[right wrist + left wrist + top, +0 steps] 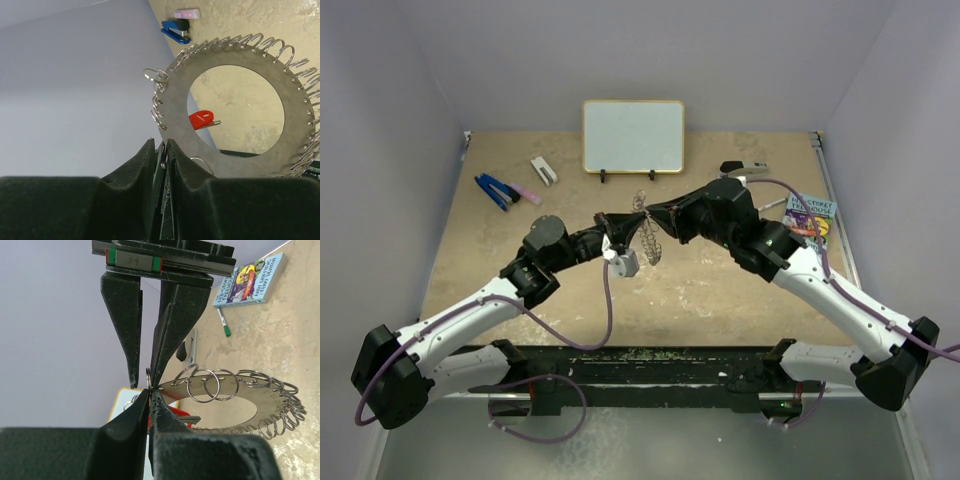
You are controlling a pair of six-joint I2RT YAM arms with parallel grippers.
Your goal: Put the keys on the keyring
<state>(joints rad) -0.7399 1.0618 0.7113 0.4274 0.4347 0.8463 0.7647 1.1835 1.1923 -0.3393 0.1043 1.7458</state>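
- Left gripper (150, 397): the fingers are drawn together with almost no gap. They are clamped on the rim of the keyring (174, 107).
- Right gripper (164, 148): it is slightly open and opening at the same stretch of rim and meets the left gripper tip to tip from the opposite side. A thin wire loop sits between its pads. I cannot tell whether it still bears on the plate or on that loop.
- Keyring: it is held in the air between the two grippers over the middle of the table (740, 300), and appears nearly edge-on from the overhead camera. It is a flat grey plate with a wide central hole. Small wire split rings are threaded through holes around its rim.
- Key (201, 119): it has a red head and a short silver blade, and is seen through the central hole, close to the gripped edge. Whether it is hooked onto the ring cannot be determined.
- On the table, well apart from the work:
  - a blue stapler (175, 31) with a small pink block (186, 14) beside it, at the far left;
  - a yellow-framed whiteboard (633, 135) standing at the far edge;
  - a book (250, 282) with a green-tipped pen (223, 322) just beside it, at the right.
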